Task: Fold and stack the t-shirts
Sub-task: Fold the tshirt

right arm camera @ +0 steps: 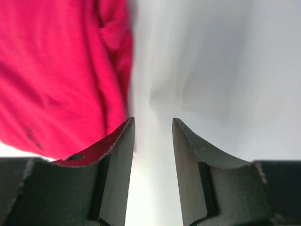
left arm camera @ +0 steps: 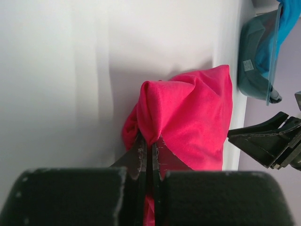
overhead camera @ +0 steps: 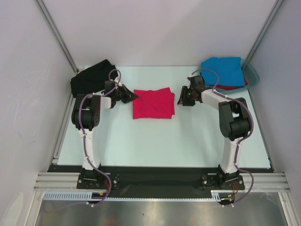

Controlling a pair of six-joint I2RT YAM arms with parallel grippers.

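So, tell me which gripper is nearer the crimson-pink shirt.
Left. The left gripper is shut on a pinch of cloth at the crimson-pink shirt's left edge. The right gripper sits open just off its right edge, gripping nothing.

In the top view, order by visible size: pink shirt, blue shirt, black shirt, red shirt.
1. pink shirt, blue shirt, black shirt: too alike to rank.
2. red shirt: only a sliver shows beneath the blue.
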